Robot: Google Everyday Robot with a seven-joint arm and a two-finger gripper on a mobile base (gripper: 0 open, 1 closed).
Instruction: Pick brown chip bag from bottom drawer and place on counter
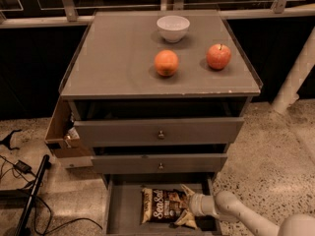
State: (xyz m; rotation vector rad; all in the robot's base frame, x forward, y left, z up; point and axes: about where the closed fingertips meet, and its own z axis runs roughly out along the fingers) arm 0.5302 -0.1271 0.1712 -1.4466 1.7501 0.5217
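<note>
Crinkly dark-brown chip bag [162,205], likely light and slippery; my white gripper [190,205] at its right end, open

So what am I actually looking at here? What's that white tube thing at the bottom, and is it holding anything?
That white tube is a robot's arm, reaching in from the lower right. At its tip is the gripper, which serves as its hand. It is down inside the open bottom drawer of a grey cabinet. The view comes from a single camera looking down on the cabinet's front. In the drawer lies a brown chip bag lettered "Sea Salt". The gripper is at the bag's right end, but it is open and does not have hold of it. On the counter, the cabinet's flat top, sit a white bowl, an orange and a red apple. A cardboard box sits against the cabinet's left side.
</note>
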